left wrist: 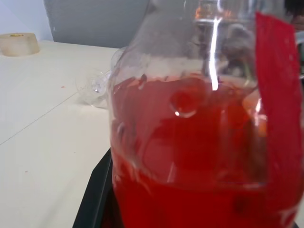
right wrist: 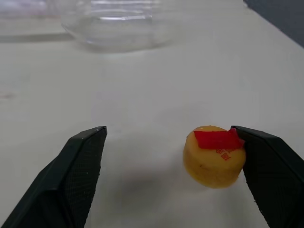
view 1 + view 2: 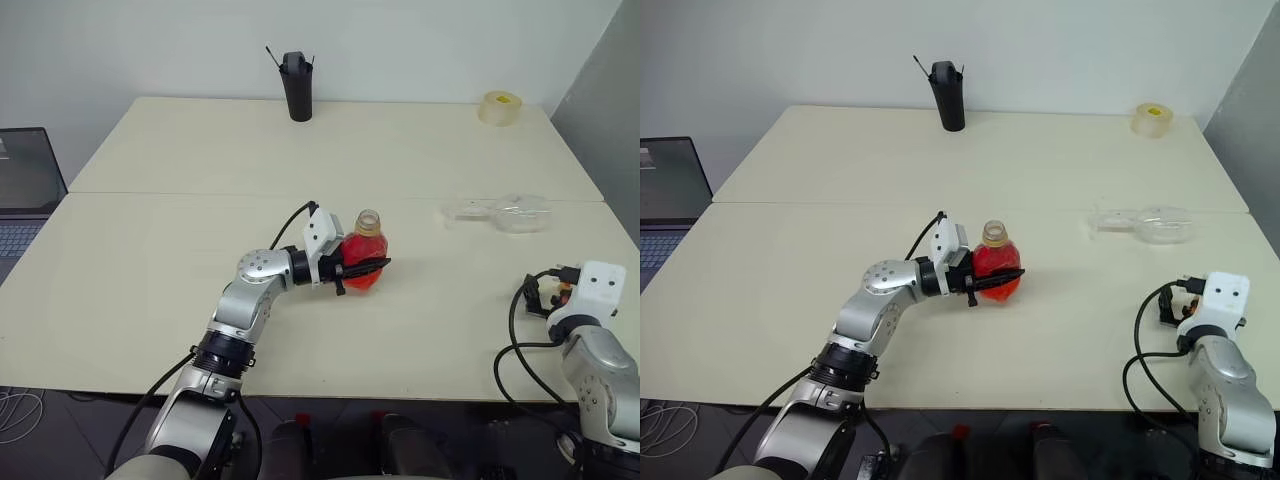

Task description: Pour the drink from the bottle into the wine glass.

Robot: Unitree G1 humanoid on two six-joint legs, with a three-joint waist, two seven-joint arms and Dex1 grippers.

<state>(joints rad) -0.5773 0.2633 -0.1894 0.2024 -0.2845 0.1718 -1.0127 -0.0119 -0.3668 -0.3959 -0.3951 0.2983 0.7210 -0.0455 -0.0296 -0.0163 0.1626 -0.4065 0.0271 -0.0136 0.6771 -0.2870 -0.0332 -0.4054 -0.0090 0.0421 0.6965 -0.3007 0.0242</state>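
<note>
Desk [image 3: 180, 260]: pale cream top in two slabs, a seam running across between them, set against a white wall.
Black cup [image 3: 297, 87]: tall and dark, upright at the far edge near the wall, thin sticks poking out of its mouth.
Tape roll [image 3: 500, 107]: beige ring lying flat at the far right corner, well apart from the cup.
Laptop [image 3: 25, 185]: open, just beside the desk's left edge, keyboard partly visible.
Cables [image 3: 15, 412]: pale loops on the dark floor, lower left.
</note>
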